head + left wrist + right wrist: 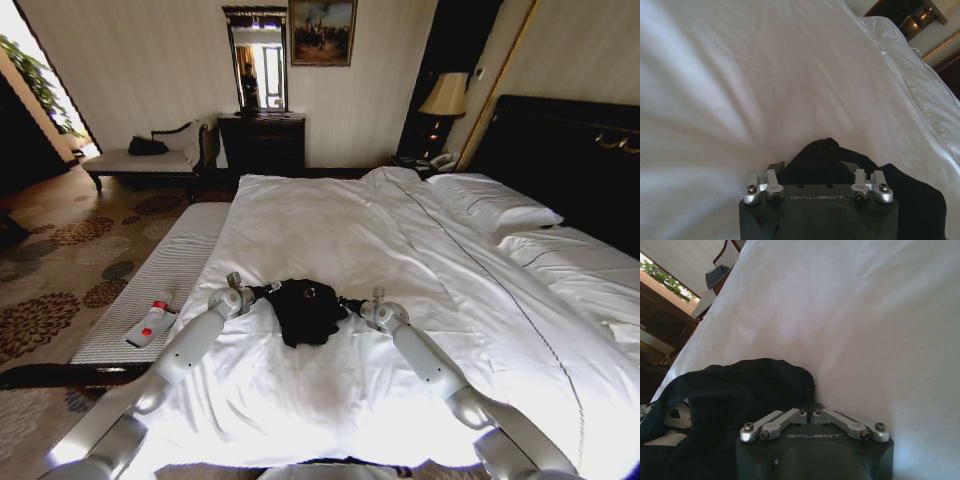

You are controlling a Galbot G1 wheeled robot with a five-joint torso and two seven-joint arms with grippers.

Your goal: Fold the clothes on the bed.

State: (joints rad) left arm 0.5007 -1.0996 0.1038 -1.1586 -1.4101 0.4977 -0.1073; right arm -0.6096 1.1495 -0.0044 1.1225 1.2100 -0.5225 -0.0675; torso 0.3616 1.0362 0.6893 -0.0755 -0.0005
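Lying in a small, bunched-up heap on the white bed (400, 250) is the black T-shirt (305, 310). It sits on the duvet near the foot edge of the bed, far from the pillows (495, 205) and the dark headboard (570, 150).

Both grippers touch the T-shirt, one on each side of it. The left gripper (268, 290) is at the shirt's left edge. Seen from its wrist, the left gripper (815, 172) has its fingers spread wide with black cloth bulging between them. The right gripper (350, 304) is at the shirt's right edge. Seen from its wrist, the right gripper (809, 407) has its fingers pulled tight together, right at the edge of the black cloth, but I cannot tell if it pinches the cloth.

Beside the bed stands the grey striped bench (165, 290). A small white bottle (150, 322) with a red cap lies on it.
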